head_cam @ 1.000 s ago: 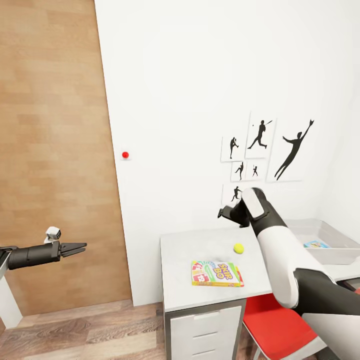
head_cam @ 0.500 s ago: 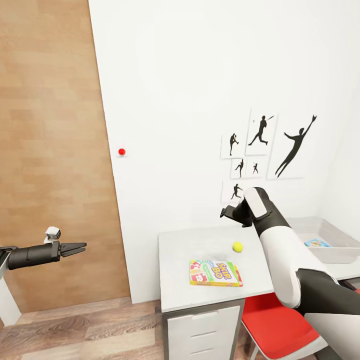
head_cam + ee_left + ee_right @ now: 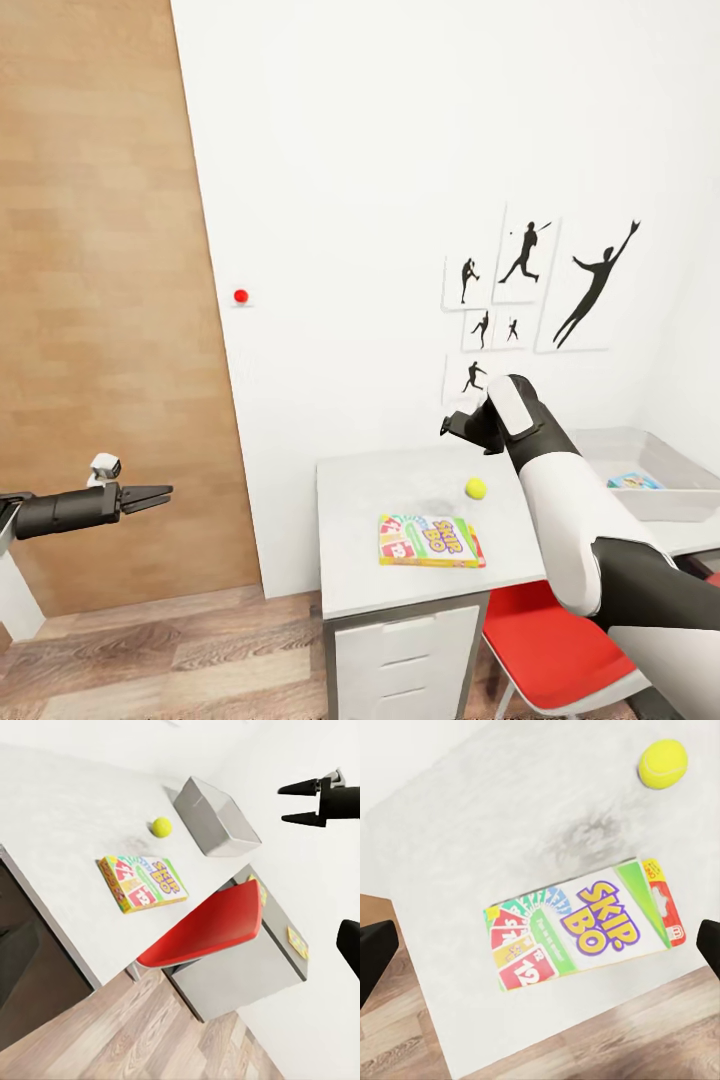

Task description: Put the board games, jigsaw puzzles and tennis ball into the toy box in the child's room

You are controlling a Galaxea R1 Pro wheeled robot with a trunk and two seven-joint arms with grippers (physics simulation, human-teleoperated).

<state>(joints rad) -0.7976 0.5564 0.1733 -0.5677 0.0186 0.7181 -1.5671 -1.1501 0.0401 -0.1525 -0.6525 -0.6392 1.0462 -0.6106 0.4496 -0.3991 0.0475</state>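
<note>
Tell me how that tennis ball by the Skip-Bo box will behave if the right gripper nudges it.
The tennis ball is round and sits free on the flat table, so it will probably roll. Nothing fences it except the Skip-Bo box on one side. It looks small and likely light.

- The table stands against the white wall, white top, pale drawers under its near end.
- A board game lies flat near the table's front edge; the ball sits just behind it, apart from it.
- The toy box rests on the table at the right, a small blue box inside it.
- The right gripper hangs above the table's back edge, arm raised; its jaws are parted.
- The left gripper is held out well left of the table, before a wood panel, fingers wide apart.
- A red chair is tucked under the table.
- Silhouette pictures and a red dot mark the wall.
</note>
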